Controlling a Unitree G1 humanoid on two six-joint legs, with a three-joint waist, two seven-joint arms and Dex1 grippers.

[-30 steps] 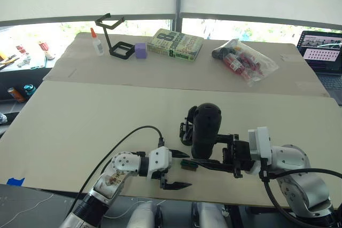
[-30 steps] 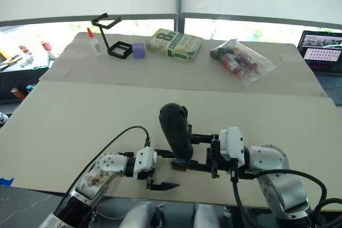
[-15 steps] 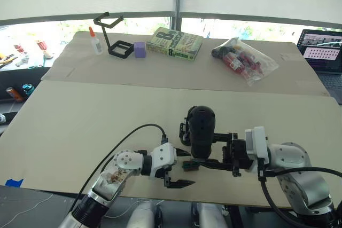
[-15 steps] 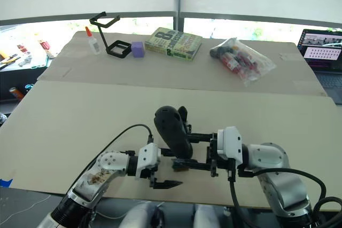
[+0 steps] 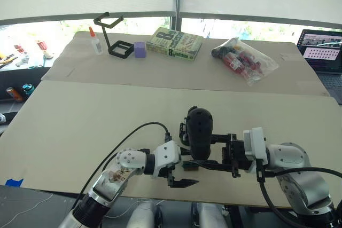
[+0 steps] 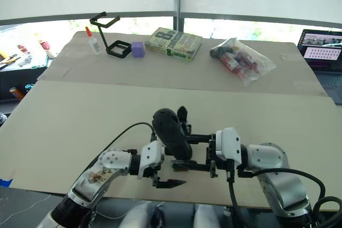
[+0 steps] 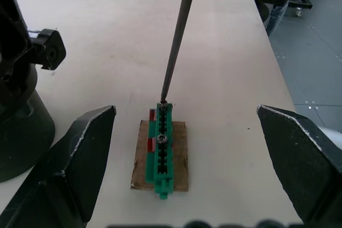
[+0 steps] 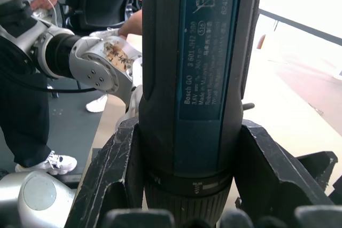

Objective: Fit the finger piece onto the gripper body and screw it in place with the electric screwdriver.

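Left gripper [image 5: 180, 173] closing in on the green block, driver bit on the screw rack.
Versus a second ago the left gripper, fingers spread wide and empty, slid right toward the green block [image 7: 163, 152]. Right gripper [image 5: 214, 156] clamps the electric screwdriver [image 5: 199, 137] upright at lower centre; bit tip meets the block. Gripper body [image 7: 18, 100] just beside. Likely picking a screw.

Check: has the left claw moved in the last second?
Yes. The left claw slid rightward toward the small green-brown block, open, judged against the near table edge.
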